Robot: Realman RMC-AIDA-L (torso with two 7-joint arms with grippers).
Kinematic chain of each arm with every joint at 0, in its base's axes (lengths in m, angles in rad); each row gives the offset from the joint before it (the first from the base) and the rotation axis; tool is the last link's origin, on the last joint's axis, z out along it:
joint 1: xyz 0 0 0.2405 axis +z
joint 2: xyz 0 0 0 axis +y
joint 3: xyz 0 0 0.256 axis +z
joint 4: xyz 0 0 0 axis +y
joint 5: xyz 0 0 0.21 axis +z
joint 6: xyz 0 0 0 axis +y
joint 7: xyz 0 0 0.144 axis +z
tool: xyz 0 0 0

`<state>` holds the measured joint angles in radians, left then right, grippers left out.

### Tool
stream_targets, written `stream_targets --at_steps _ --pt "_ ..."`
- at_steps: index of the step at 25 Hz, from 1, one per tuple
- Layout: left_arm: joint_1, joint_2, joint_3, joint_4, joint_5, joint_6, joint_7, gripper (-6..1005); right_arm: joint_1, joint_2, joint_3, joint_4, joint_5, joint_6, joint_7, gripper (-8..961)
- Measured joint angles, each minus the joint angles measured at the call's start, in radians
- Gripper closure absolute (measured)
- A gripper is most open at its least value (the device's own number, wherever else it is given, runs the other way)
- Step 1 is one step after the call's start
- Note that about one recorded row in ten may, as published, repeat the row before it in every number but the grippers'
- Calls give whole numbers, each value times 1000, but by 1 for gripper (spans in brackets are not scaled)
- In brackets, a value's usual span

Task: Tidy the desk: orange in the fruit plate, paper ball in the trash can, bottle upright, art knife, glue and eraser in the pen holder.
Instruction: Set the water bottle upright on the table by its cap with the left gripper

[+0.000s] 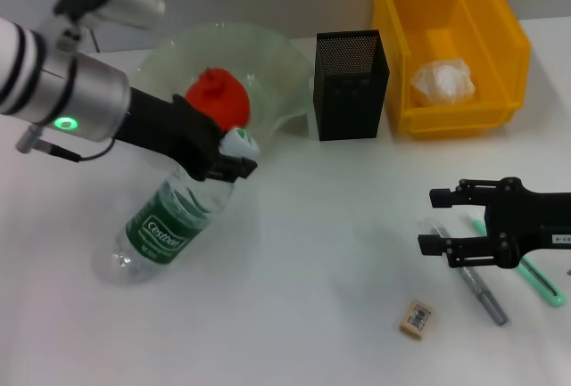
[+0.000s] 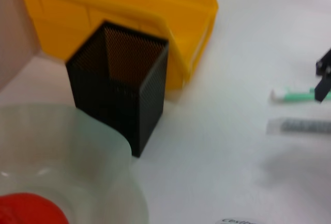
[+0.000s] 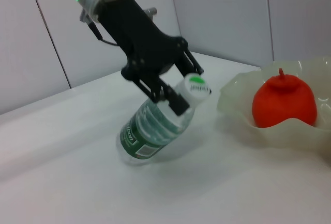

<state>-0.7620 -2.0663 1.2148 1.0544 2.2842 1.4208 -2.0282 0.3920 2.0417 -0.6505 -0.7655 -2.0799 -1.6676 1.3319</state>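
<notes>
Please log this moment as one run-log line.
left gripper: shut on bottle, tilted | right gripper: open, over pens | orange: in fruit plate

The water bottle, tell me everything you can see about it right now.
The small clear plastic water bottle has a ribbed body, a green-and-white label and a white cap with a green mark. It is tilted, not upright: its base rests on the white table while its neck leans toward the pale green wavy-rimmed glass bowl. The left pincer is closed on its neck just under the cap. It looks empty or nearly so.
</notes>
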Motion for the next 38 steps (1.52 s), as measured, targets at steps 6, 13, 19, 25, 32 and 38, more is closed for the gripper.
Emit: stream_targets --at_steps 6,13,19,25,32,38 --pt "34 3 -123 28 -43 65 75 556 3 0 0 -2 0 -1 9 187" --pt "68 5 -255 39 -83 137 131 556 4 0 0 -7 0 -3 25 186" --pt "119 31 -347 40 -155 159 182 557 4 2 0 -8 0 -2 22 186" --pt "157 27 -395 41 -195 141 252 556 4 4 0 -8 0 4 20 187" --pt "205 5 -417 31 -246 61 333 556 6 7 0 -7 0 5 20 187" --pt "232 2 -409 -12 -280 -23 371 555 7 8 0 -6 1 5 21 186"
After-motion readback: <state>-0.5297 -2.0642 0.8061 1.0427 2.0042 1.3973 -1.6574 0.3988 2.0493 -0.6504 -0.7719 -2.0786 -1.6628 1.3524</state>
